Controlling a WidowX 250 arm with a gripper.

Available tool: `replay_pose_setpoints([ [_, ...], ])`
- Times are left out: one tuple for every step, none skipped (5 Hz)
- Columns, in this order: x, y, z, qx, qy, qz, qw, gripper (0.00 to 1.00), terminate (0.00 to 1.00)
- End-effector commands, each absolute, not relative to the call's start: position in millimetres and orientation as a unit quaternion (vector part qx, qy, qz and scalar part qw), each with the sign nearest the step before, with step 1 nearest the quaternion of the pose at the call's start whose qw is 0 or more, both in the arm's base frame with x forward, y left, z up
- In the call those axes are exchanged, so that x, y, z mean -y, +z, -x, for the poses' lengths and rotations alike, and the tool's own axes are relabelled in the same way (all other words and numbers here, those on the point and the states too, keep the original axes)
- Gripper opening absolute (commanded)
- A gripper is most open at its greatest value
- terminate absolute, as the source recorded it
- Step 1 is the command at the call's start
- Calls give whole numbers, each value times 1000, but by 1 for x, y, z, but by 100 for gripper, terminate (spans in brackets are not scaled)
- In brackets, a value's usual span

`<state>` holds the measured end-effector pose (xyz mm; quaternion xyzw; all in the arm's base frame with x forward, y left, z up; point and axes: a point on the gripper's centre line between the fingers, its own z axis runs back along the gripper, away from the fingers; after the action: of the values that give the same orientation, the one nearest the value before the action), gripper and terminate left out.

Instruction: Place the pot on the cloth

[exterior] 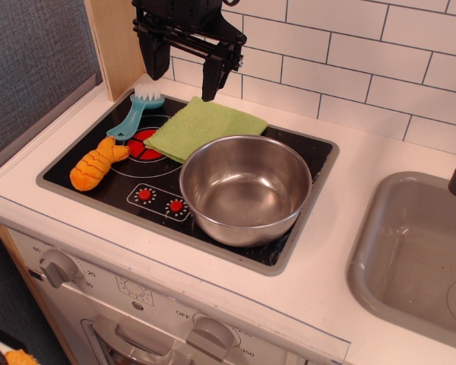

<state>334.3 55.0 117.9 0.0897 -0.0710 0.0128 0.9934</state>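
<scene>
The shiny steel pot (245, 188) stands upright on the right half of the black toy stovetop (68, 163). Its far left rim overlaps the near edge of the light-green cloth (201, 125), which lies flat at the back middle of the stovetop. My black gripper (181, 70) hangs open and empty above the back left of the stovetop, behind the cloth and well away from the pot.
A blue brush (137, 112) lies at the back left of the stovetop. An orange plush toy (97, 164) lies at the left. A grey sink basin (414, 258) sits to the right. A white tiled wall stands behind.
</scene>
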Motion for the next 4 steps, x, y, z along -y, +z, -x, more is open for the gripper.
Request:
replay_pose_setpoints([
  [-55, 118, -334, 71, 13, -90, 993, 100, 0],
  [-54, 112, -316, 154, 70, -39, 985, 100, 0],
  [-49, 103, -303, 132, 78, -28, 988, 100, 0],
  [-44, 86, -295, 101, 65, -16, 993, 100, 0],
])
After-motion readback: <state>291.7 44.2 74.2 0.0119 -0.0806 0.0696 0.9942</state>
